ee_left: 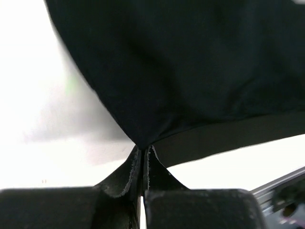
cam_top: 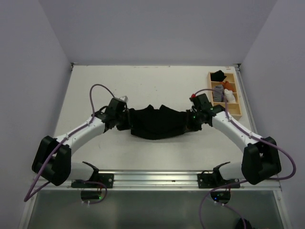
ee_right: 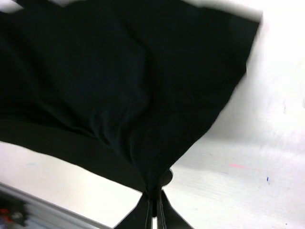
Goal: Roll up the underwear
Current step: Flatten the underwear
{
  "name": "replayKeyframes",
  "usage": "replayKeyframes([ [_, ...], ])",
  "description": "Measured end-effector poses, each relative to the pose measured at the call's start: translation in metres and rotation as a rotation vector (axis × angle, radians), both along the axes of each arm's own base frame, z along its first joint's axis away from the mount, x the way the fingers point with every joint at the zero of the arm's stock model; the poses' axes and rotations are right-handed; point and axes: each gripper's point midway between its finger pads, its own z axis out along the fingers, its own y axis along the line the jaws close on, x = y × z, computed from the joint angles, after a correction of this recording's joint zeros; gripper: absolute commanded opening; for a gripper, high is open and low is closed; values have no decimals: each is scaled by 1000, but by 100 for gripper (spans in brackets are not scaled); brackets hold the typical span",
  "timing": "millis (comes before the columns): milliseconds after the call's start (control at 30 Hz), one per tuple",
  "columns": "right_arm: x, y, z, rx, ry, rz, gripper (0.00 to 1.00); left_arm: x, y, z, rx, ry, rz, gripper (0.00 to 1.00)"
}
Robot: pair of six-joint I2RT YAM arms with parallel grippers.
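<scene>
The underwear [cam_top: 156, 123] is spread across the middle of the surface [cam_top: 157, 81], its left end caught in the left gripper [cam_top: 127, 119] and its right end in the right gripper [cam_top: 190, 119], while a compartmented tray [cam_top: 237, 95] is set at the far right edge, behind the right gripper.

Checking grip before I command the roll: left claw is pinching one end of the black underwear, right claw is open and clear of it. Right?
Not quite. The right claw is shut too, pinching the other end of the underwear; the right wrist view shows it. The left claw pinches its end, as you said.
</scene>
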Motion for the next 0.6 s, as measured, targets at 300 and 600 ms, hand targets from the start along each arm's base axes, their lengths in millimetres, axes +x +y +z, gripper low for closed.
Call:
replayKeyframes([
  [300,127,8,167,83,-387,-38,0,126,-9,196,-158,-389,79,0],
  [600,101,-10,163,77,-305,-68,0,121,4,210,-156,-347,95,0],
])
